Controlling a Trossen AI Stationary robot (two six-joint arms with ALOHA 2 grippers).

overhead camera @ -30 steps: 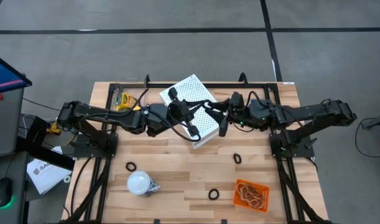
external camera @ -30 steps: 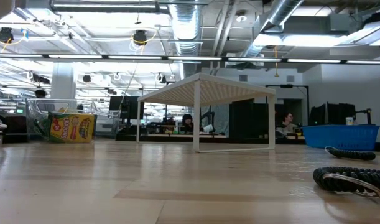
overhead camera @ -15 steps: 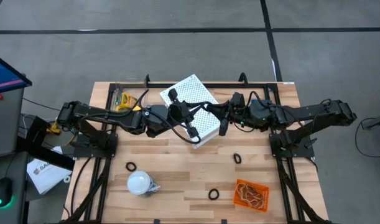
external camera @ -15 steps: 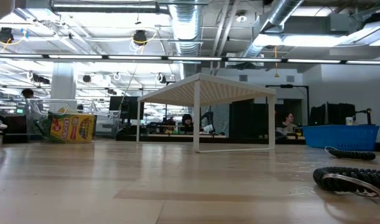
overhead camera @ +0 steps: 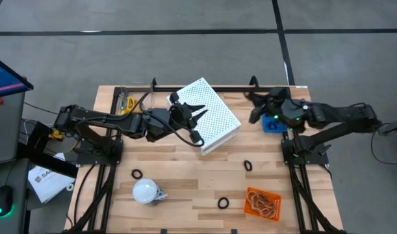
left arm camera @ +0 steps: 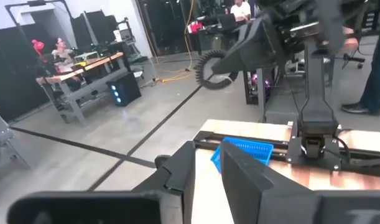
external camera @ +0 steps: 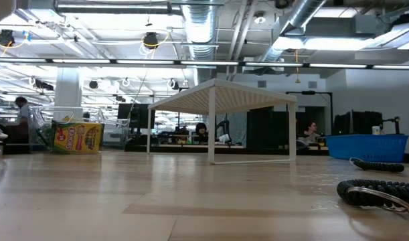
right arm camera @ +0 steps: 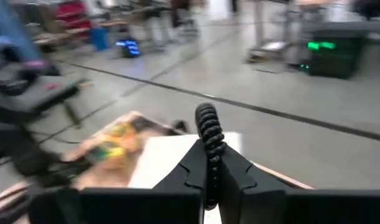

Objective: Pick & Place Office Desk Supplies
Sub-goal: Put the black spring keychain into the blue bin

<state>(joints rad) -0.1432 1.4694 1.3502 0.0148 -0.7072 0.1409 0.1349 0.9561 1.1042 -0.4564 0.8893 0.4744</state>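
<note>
the right hand (right arm camera: 209, 163) pinches a small black ring (right arm camera: 208, 127), lifted beside the white perforated box (overhead camera: 208, 114).

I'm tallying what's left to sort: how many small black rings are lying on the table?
3: one black ring left of the white bulb, one right of centre, one beside the orange tray. More may be hidden.

Legible lettering on the crayon box (external camera: 77, 137).

Wooden table (overhead camera: 185, 188): white perforated box (overhead camera: 211, 116), crayon box (overhead camera: 127, 104), black rings (overhead camera: 223, 203), rubber bands (overhead camera: 262, 203), white bulb (overhead camera: 145, 191)
</note>
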